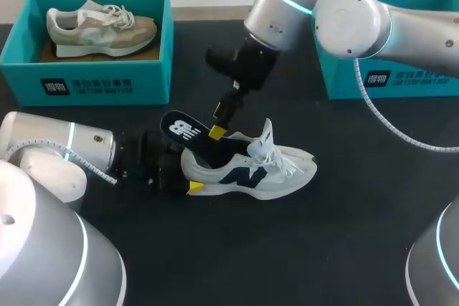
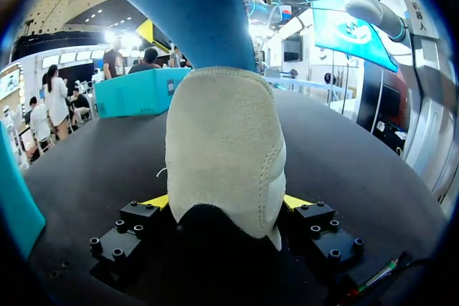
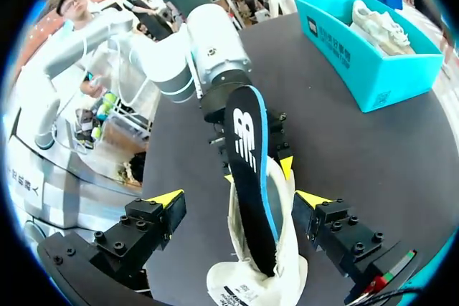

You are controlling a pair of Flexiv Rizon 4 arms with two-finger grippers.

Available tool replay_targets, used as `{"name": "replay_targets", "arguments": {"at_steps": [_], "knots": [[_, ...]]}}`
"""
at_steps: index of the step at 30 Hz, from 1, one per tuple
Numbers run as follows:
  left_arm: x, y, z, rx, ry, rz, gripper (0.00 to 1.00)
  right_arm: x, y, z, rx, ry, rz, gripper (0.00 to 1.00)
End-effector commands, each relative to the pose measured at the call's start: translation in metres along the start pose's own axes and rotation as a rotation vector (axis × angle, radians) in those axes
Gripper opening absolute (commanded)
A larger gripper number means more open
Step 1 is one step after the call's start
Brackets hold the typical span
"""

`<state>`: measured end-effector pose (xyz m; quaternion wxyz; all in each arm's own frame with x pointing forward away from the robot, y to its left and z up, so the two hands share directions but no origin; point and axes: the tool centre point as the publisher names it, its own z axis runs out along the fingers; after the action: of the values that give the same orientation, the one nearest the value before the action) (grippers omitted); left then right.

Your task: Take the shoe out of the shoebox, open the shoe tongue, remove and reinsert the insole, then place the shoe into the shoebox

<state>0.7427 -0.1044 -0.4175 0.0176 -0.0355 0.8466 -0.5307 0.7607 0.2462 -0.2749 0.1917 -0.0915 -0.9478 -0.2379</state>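
Closest in, my left arm (image 1: 64, 148) lies low along the near left of the desk (image 1: 344, 234), and its left end effector (image 2: 226, 202) is clenched on the heel of the white shoe (image 1: 258, 170), one yellow tip on each side. That hold looks meant to pin the shoe so it cannot slide or tip while the other arm works inside it. The shoe stands upright on its sole in the middle of the desk, out of any box, toe pointing right, with its tongue (image 1: 267, 135) pulled up and the insole in its opening. The black insole (image 1: 181, 128) is about half out: its front end sits down in the shoe while its heel end juts up and to the left, over the gripped heel. My right arm comes in from the far right, and the right end effector (image 3: 240, 198) hangs just above with its fingers spread wide on either side of the insole, touching neither edge, so it is released. At the far left, a teal shoebox (image 1: 86, 80) holds a beige shoe (image 1: 100, 26). The far-right shoebox (image 1: 401, 77), largely hidden by my right arm, is probably where this shoe belongs.
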Motion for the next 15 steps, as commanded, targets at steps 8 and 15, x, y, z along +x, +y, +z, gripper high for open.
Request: {"name": "replay_targets", "arguments": {"at_steps": [8, 15], "knots": [[0.002, 0.004, 0.005, -0.002, 0.002, 0.000, 0.00, -0.018, 0.002, 0.004, -0.123, 0.170, 0.013, 1.00], [0.002, 0.004, 0.005, -0.002, 0.002, 0.000, 0.00, -0.023, 0.005, 0.002, -0.153, 0.232, 0.023, 1.00]]}}
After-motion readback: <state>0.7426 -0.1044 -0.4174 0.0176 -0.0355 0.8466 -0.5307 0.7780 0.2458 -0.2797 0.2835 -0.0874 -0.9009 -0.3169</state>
